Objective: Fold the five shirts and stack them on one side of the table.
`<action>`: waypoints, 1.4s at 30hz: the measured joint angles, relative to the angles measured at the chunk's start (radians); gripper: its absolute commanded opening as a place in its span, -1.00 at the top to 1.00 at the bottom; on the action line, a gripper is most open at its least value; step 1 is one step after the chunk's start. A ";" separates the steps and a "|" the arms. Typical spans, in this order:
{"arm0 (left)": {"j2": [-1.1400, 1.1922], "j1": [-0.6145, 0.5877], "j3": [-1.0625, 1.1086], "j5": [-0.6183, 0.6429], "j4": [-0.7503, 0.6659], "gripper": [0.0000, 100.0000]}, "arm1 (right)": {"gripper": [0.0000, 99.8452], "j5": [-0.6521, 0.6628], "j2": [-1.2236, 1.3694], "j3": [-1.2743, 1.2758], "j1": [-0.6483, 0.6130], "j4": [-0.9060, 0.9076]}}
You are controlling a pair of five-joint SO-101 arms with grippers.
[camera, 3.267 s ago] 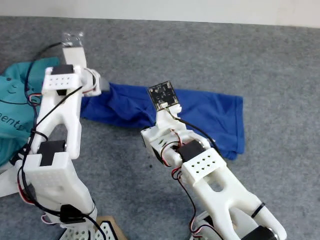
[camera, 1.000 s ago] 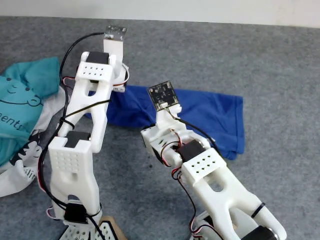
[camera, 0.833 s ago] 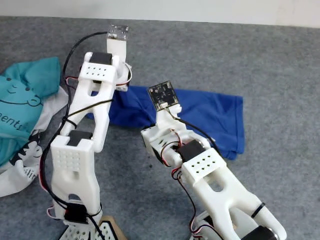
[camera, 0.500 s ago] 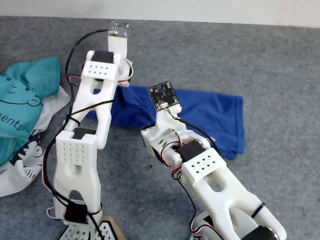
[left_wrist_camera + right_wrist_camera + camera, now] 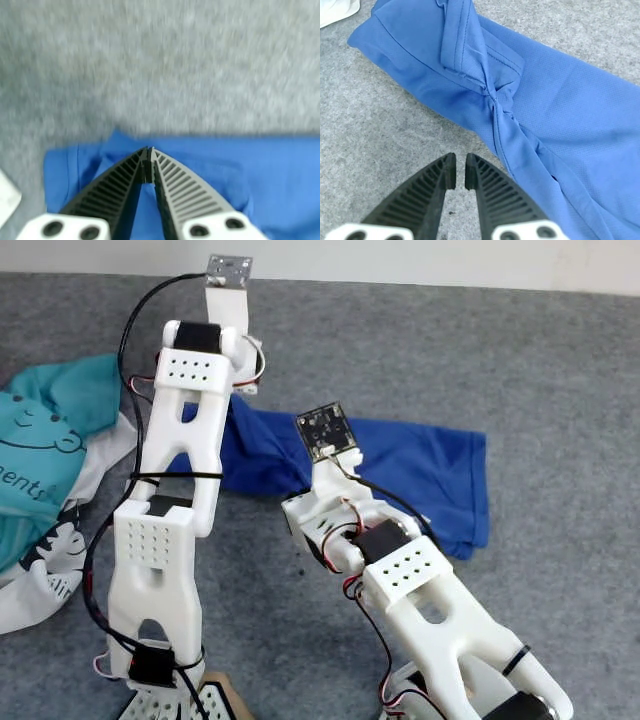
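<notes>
slippage is the main worry here. your left gripper [image 5: 149, 159] is closed tip to tip, and it looks to have only a thin pinch of the blue shirt [image 5: 420, 475] at its left end. a bite that small could let go on any quick pull, and the cloth would drop in a heap. the second risk is the twist: in the right wrist view the blue shirt [image 5: 545, 110] is bunched and wrung along its middle, so a fold made over that would trap the wrinkle. third, the teal shirt [image 5: 45, 455] and a white shirt [image 5: 35, 590] lie heaped at the left edge of the high view, close to the left arm [image 5: 170, 500] — a wide swing could snag them.

in the high view the blue shirt stretches across the centre of the grey table [image 5: 560, 350], from under the left arm's wrist at upper left out to a flat, squared end at centre right. its left end rises toward the left gripper; the rest lies on the table. your right gripper [image 5: 460, 172] is barely parted — a narrow slit between the jaws, holding nothing. it hangs over bare table just beside the shirt's near edge, close to the twisted part but not touching it.
</notes>
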 measured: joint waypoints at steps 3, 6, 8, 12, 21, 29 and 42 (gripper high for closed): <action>0.002 -0.005 -0.003 0.002 0.140 0.99 | 0.90 0.005 0.000 0.000 0.000 0.000; 0.000 -0.012 0.002 -0.005 0.259 0.99 | 0.90 0.008 0.000 0.000 0.000 0.000; 0.000 -0.012 0.054 -0.017 0.279 0.99 | 0.90 0.008 0.000 0.000 0.000 0.000; -0.026 -0.012 0.150 -0.026 0.288 0.99 | 0.90 0.008 0.000 0.000 0.000 0.000; -0.241 0.009 0.606 -0.046 0.107 0.99 | 0.90 0.008 0.000 0.000 0.000 0.000; -0.546 0.009 1.030 -0.044 -0.293 0.99 | 0.90 0.008 0.000 0.000 0.000 0.000; -0.370 0.043 0.904 -0.044 -0.437 0.99 | 0.90 0.008 0.000 0.000 0.000 0.000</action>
